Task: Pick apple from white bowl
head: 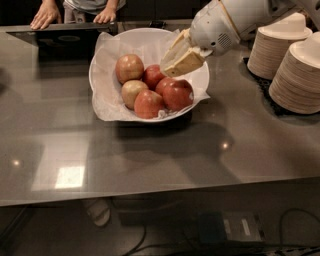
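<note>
The white bowl (197, 75), lined with crinkled white paper, stands on the grey table and holds several apples. The evenly red apple (178, 95) lies at the bowl's right front, beside another red one (153, 76) and paler blushed ones (129, 68). My gripper (166, 70) hangs over the right side of the bowl, pointing down and to the left, just above and behind the red apple. Its beige fingers (184, 62) are slightly apart and hold nothing.
Two tall stacks of beige plates (299, 75) stand at the right on a dark mat. A person's hands (45, 15) rest at the far edge by a dark tray (60, 37). The table's front edge (150, 197) runs across the lower view.
</note>
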You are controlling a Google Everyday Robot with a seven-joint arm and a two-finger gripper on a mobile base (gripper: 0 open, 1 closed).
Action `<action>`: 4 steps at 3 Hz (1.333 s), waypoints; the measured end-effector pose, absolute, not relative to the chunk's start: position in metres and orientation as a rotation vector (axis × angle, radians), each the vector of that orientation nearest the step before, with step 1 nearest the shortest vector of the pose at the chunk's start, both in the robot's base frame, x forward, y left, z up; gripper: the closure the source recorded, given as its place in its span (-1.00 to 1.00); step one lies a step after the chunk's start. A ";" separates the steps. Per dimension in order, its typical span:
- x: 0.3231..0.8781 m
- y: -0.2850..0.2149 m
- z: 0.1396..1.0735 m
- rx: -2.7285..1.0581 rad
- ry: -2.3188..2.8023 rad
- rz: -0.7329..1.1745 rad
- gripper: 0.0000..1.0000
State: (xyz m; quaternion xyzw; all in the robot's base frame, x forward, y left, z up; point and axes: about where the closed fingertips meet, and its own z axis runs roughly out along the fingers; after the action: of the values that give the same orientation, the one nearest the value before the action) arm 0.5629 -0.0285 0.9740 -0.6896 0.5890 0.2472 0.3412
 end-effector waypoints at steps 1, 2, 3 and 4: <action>0.555 -0.037 0.971 -1.751 1.561 0.632 0.54; 0.551 -0.044 0.968 -1.718 1.582 0.629 0.36; 0.549 -0.051 0.962 -1.691 1.603 0.632 -0.11; 0.548 -0.054 0.958 -1.678 1.611 0.638 -0.57</action>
State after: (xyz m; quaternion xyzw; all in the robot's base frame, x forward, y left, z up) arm 0.5482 -0.0542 0.9584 -0.6498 0.6241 0.2470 0.3567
